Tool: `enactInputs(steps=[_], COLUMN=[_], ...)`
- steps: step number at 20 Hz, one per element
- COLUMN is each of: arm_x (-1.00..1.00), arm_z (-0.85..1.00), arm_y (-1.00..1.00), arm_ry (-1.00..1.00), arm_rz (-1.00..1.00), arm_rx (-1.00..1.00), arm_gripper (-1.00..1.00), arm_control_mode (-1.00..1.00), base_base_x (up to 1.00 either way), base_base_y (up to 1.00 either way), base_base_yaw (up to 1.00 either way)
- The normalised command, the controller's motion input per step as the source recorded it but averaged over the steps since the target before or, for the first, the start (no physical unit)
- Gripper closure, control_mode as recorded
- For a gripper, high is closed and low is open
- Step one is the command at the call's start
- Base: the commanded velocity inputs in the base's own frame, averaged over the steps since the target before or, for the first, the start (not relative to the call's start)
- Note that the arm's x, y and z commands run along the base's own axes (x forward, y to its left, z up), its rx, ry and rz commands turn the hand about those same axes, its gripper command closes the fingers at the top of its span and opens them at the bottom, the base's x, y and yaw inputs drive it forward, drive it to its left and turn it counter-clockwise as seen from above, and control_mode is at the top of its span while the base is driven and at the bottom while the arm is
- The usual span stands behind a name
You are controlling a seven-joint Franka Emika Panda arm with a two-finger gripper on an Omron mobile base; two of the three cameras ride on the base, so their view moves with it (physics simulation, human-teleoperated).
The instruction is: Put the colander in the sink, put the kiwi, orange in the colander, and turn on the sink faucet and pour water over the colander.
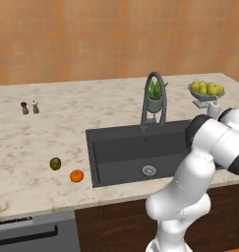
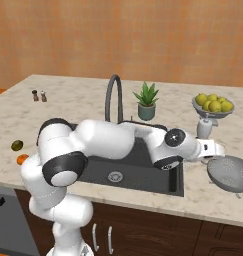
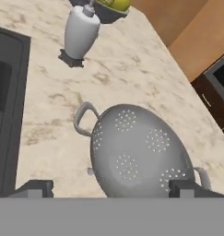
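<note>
Two fruits, the kiwi (image 1: 55, 164) and the orange (image 1: 76, 175), lie close together on the marble tabletop (image 1: 37, 142), left of the sink (image 1: 121, 157) and well apart from everything else in the task. The kiwi sits a little farther back than the orange; the two do not touch.

The sink holds nothing but its round steel drain (image 1: 149, 171). Behind the basin stands the sink faucet (image 2: 113, 97), with a small potted plant (image 2: 146, 102) just beside it.

The colander (image 2: 230, 173) rests on the tabletop to the right of the sink, near the front edge, its perforated wall tilted toward the camera in the right base view. In the hand view its two little side handles stick out on opposite sides.

The arm reaches across the sink, and the claw (image 3: 112, 188) hangs over the colander with its jaws spread wide, one tip over the bowl and the other over the tabletop beside it, gripping nothing.

Farther back on that side stand a white soap dispenser (image 3: 80, 34) and a footed bowl of yellow-green fruit (image 2: 213, 106). Two small shakers (image 1: 30, 107) sit far left.
</note>
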Motion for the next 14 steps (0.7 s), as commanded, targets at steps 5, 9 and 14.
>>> enactInputs(steps=[5, 9, 14], arm_x=[0.07, 0.18, 0.14], arm_z=[-0.12, -0.42, -0.69], arm_y=[-0.32, -0.34, -0.48], arm_ry=[0.23, 0.17, 0.16], arm_rz=[0.1, 0.08, 0.06], arm_rx=[0.27, 0.15, 0.09], arm_gripper=[-1.0, -1.0, -1.0], arm_control_mode=[-1.0, -1.0, -1.0], base_base_x=[0.0, 0.0, 0.0], base_base_y=[0.0, 0.0, 0.0], base_base_yaw=[0.0, 0.0, 0.0])
